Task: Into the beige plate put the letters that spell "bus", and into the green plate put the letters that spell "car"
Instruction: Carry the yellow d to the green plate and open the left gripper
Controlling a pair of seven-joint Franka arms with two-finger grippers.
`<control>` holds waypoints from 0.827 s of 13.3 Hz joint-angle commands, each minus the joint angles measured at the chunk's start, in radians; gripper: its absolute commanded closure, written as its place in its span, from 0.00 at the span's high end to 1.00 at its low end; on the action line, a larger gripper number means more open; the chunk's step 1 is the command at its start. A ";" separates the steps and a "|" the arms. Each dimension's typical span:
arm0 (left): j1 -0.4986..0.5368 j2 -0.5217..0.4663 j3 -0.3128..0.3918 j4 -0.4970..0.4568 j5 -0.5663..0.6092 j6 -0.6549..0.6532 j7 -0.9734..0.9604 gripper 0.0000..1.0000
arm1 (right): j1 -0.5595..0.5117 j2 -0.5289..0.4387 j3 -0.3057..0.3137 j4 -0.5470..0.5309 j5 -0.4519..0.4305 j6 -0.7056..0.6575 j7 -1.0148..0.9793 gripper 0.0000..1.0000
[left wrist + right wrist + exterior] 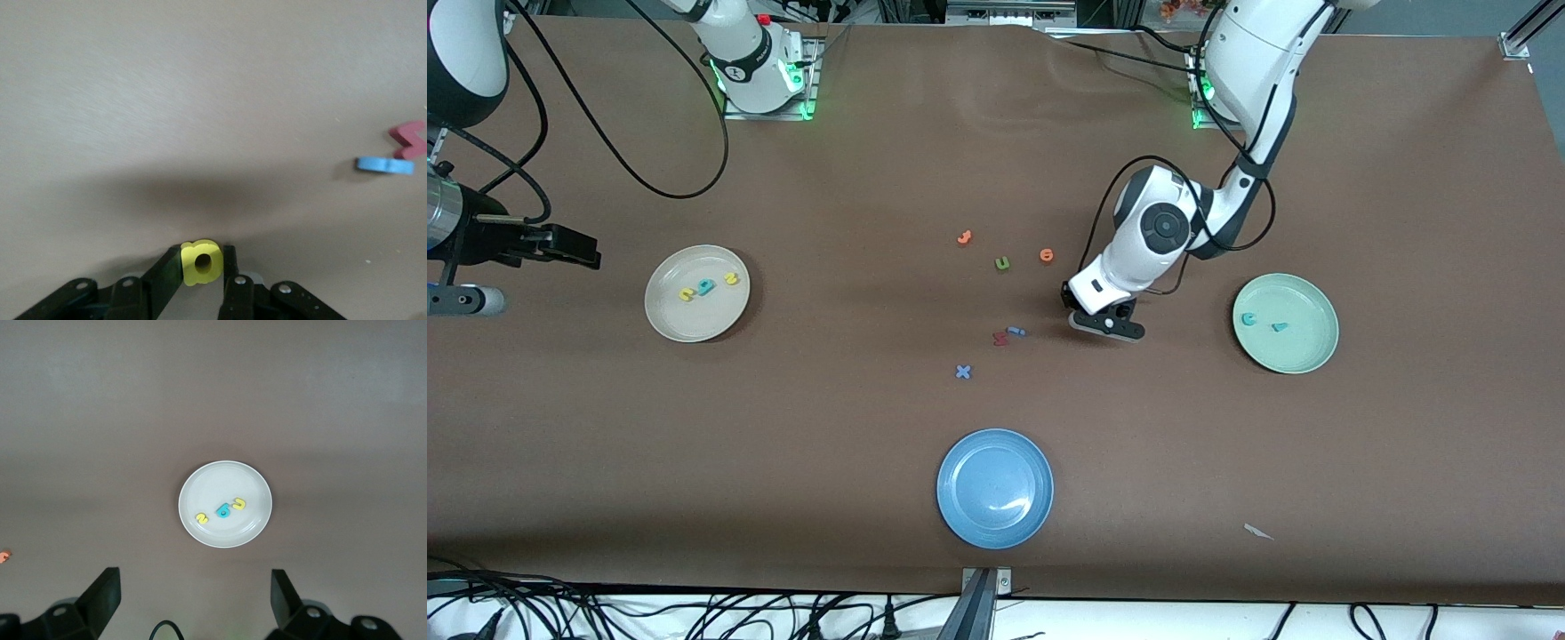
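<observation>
"bus" sits in beige plate (696, 293); c and r in green plate (1286, 322). Left gripper (200, 267) clamps yellow a (201, 263) near table middle; plating it remains. Right gripper (193, 597) waits above beige plate, fingers wide, holding nothing.

From high across the desk (783, 444) we face both arm bases and take in the whole top. Our left wrist camera sits low and close to the desk, looking out past the left gripper (200, 267) at a red letter (408, 137) and a blue letter (383, 165), which the front view also shows near the desk's middle. Our right wrist camera hangs much higher, looking straight down between the right gripper's fingers (100, 597) onto the beige plate (257, 520), which the front view shares toward the right arm's end.
</observation>
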 commanded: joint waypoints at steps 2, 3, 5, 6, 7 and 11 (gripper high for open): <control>0.099 -0.126 0.018 -0.003 0.014 -0.180 0.045 0.09 | -0.005 -0.032 0.009 -0.017 -0.005 0.034 0.021 0.99; 0.148 -0.154 0.018 -0.004 0.043 -0.223 0.091 0.09 | -0.005 -0.034 0.008 -0.017 -0.002 0.035 0.021 0.99; 0.246 -0.210 0.018 -0.018 0.124 -0.287 0.200 0.10 | -0.005 -0.040 0.003 -0.017 -0.002 0.038 0.021 0.99; 0.277 -0.235 0.018 -0.033 0.137 -0.324 0.247 0.11 | -0.005 -0.040 -0.004 -0.017 -0.002 0.036 0.021 0.99; 0.312 -0.256 0.019 -0.053 0.152 -0.343 0.295 0.11 | -0.005 -0.040 -0.008 -0.017 -0.002 0.035 0.021 0.99; 0.401 -0.286 0.085 -0.108 0.227 -0.344 0.513 0.15 | -0.005 -0.041 -0.018 -0.017 -0.001 0.036 0.022 0.99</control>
